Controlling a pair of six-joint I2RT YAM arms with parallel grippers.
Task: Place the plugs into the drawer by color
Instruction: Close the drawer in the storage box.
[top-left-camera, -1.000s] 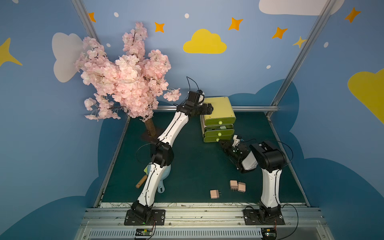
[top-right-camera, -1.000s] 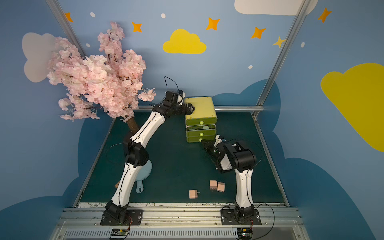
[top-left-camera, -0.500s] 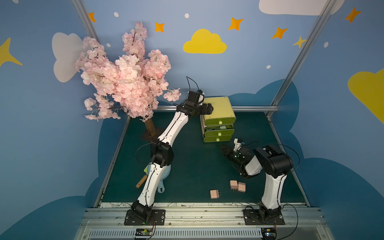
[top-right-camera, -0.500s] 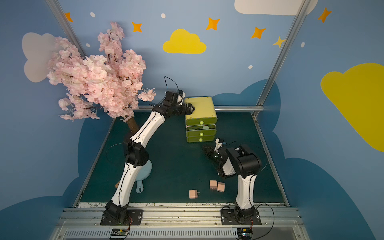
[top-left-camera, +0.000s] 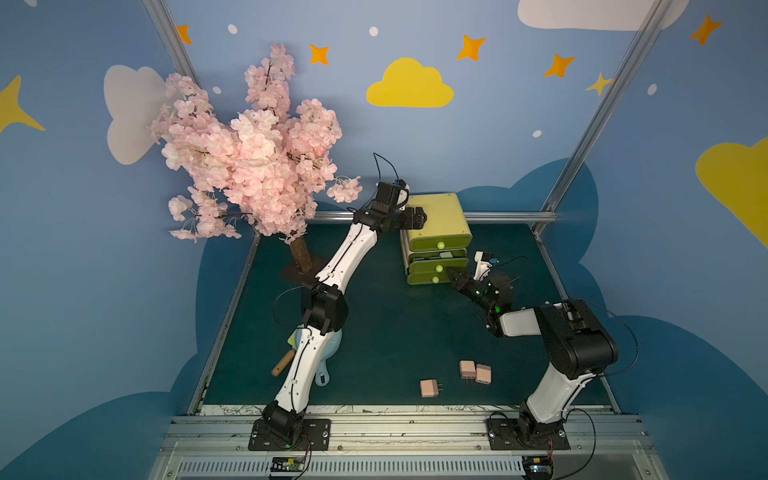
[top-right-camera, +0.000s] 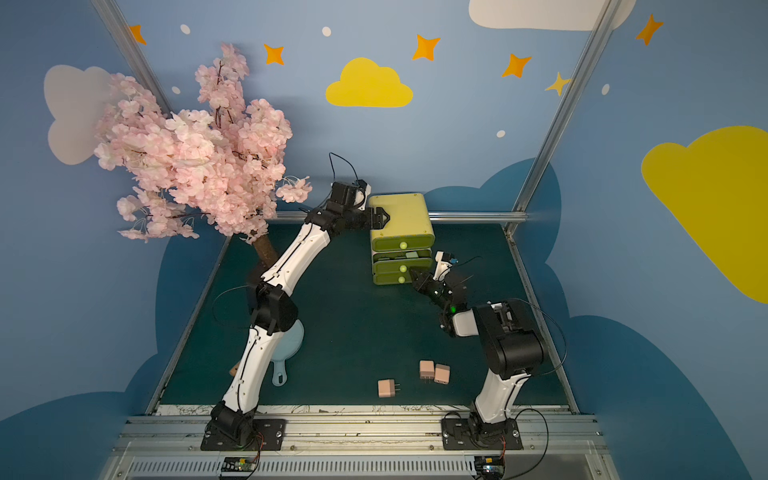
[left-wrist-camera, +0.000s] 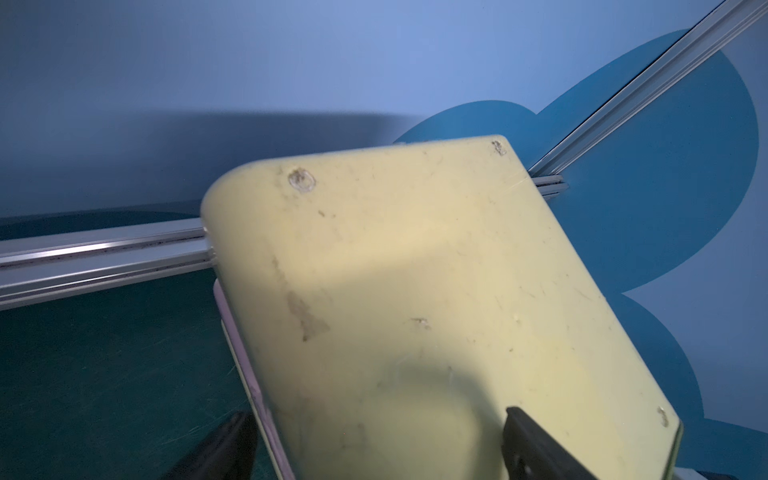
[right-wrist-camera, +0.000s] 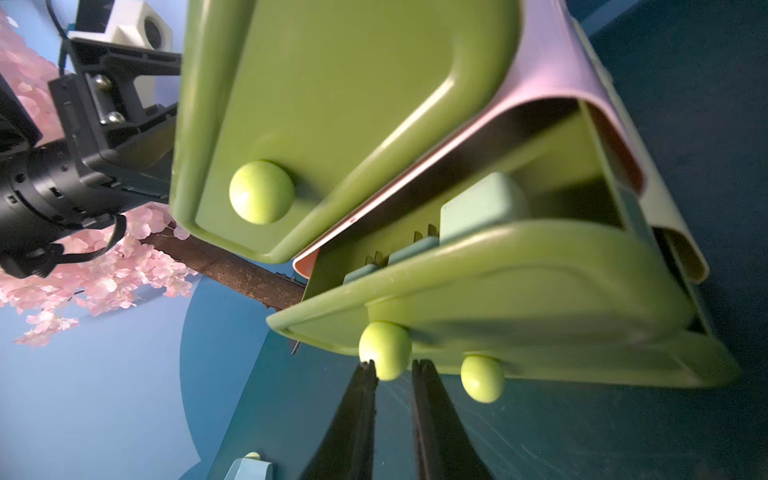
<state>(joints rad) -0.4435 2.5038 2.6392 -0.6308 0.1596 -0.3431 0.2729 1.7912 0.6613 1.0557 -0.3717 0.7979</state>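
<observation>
the drawer chest (top-left-camera: 436, 216) is set at the back edge of the mat (top-left-camera: 374, 324), close by the back rail (top-left-camera: 507, 216). its upper left edge is straddled by the left gripper (top-left-camera: 420, 217). the fingers (left-wrist-camera: 536, 449) are held wide apart, one laid over the top panel and the other hung beside the side wall. whether they press cannot be told.

the middle drawer (right-wrist-camera: 519, 282) stands partway out, its front lip proud of the top drawer (right-wrist-camera: 332, 124). the middle knob (right-wrist-camera: 384, 351) is pinched at the tips of the right gripper (right-wrist-camera: 392, 370), whose fingers (right-wrist-camera: 357, 415) are brought nearly together. the bottom knob (right-wrist-camera: 482, 378) is seen just beside one finger, apart from it. behind the lip, three pale green plugs (right-wrist-camera: 478, 208) are lined in a row, with prongs showing on two.

near the front edge of the mat, one pink plug (top-left-camera: 467, 369) is touched by a second pink plug (top-left-camera: 483, 373). a third pink plug (top-left-camera: 429, 388) is laid apart from them, toward the left arm's side.

a broad stretch of mat is left between these plugs and the chest. the strip between the chest and the mat's right edge is taken up by the right wrist. at the left edge a blue paddle (top-left-camera: 328, 361) is partly covered by the left arm, and the blossom tree (top-left-camera: 257, 166) is spread over the back left corner.
</observation>
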